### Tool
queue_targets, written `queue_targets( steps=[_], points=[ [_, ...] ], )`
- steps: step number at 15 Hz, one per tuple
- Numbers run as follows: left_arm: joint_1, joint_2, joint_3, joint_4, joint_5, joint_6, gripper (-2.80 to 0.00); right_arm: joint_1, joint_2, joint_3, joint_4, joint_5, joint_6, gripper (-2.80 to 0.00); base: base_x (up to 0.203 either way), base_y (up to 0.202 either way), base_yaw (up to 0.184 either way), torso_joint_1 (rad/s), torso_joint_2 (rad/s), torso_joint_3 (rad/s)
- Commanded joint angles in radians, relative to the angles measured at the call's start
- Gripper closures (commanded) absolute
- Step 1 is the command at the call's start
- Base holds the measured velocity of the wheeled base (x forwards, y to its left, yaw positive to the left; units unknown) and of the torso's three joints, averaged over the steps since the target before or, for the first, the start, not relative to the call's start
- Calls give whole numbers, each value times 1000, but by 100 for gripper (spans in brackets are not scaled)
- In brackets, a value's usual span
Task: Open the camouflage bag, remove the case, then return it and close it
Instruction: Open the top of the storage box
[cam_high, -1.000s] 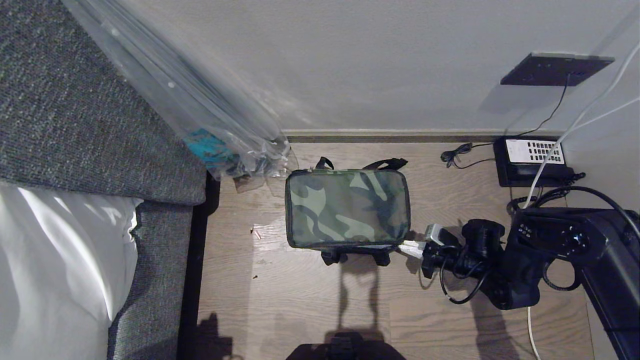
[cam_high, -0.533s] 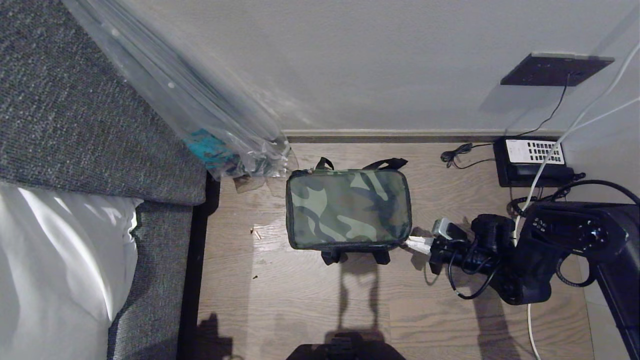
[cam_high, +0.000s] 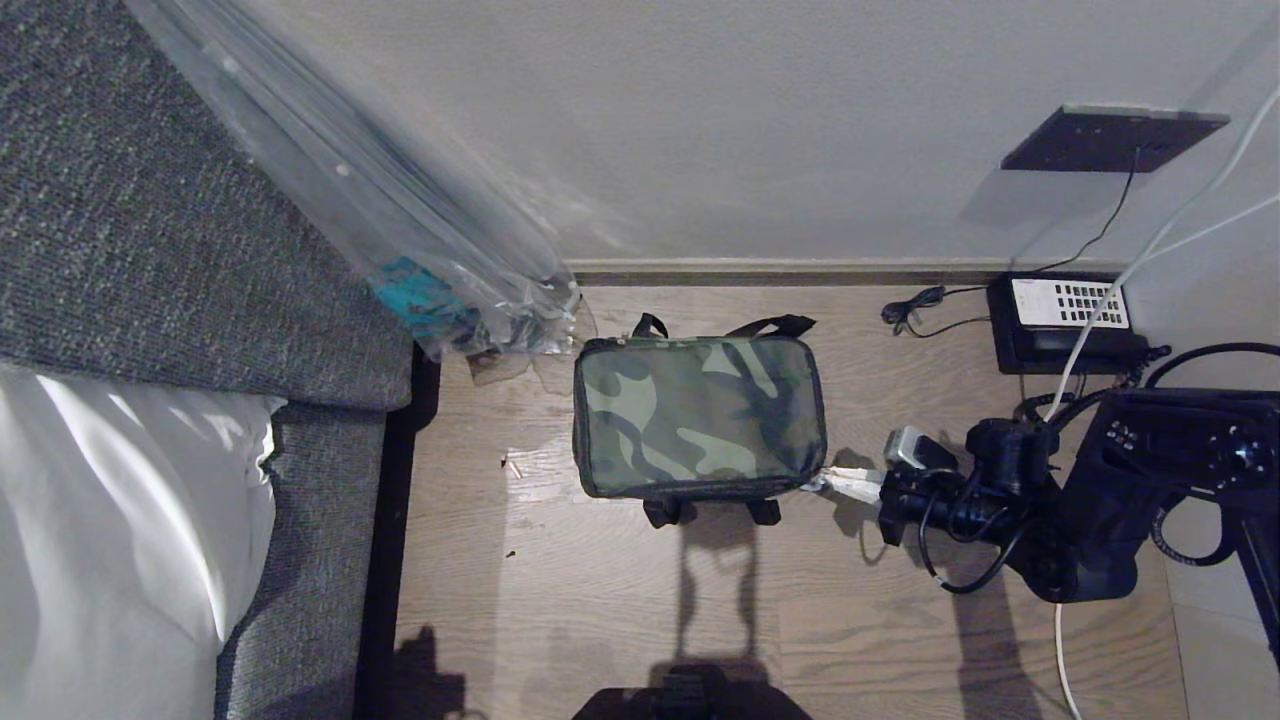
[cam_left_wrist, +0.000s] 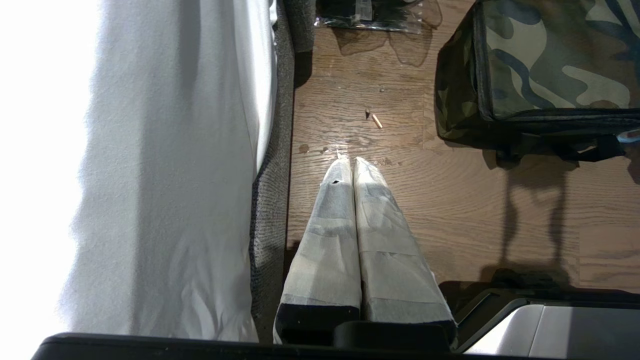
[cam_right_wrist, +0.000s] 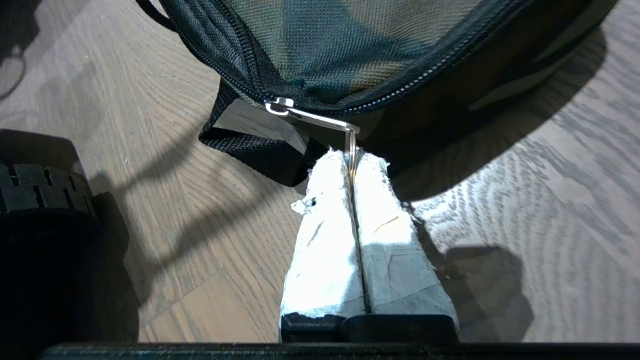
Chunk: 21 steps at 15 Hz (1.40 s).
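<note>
The camouflage bag (cam_high: 700, 415) stands on the wooden floor near the wall, its green camouflage top up and black straps showing at front and back. At the bag's near right corner my right gripper (cam_high: 832, 485) is shut on the metal zip pull (cam_right_wrist: 312, 116). In the right wrist view the pull runs taut from the zip slider into the closed white-wrapped fingertips (cam_right_wrist: 352, 156), under the bag (cam_right_wrist: 350, 45). My left gripper (cam_left_wrist: 354, 161) hangs parked and shut over the floor, left of the bag (cam_left_wrist: 545, 60). The case is hidden.
A clear plastic sheet hangs from the grey bed frame (cam_high: 150, 220) down to the bag's far left corner. White bedding (cam_high: 100, 520) lies at the left. A black keypad device (cam_high: 1065, 320) with cables sits by the wall at the right.
My right arm has drawn back to the right with the zip pull held. The bag has shifted slightly to the right with it. The left gripper has not moved.
</note>
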Motion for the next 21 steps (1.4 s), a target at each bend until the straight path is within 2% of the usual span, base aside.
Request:
queue_targets(
  steps=[1,15,21],
  points=[
    [0,0,0,0,0,0,0,-12,-27,6,-7,6,-5,0,0,0,0,0,0,0],
    [0,0,0,0,0,0,0,-77,-91,88,-1,19,-41,0,0,0,0,0,0,0],
    [0,0,0,0,0,0,0,-110,-86,71,4,16,-48,0,0,0,0,0,0,0]
  ],
)
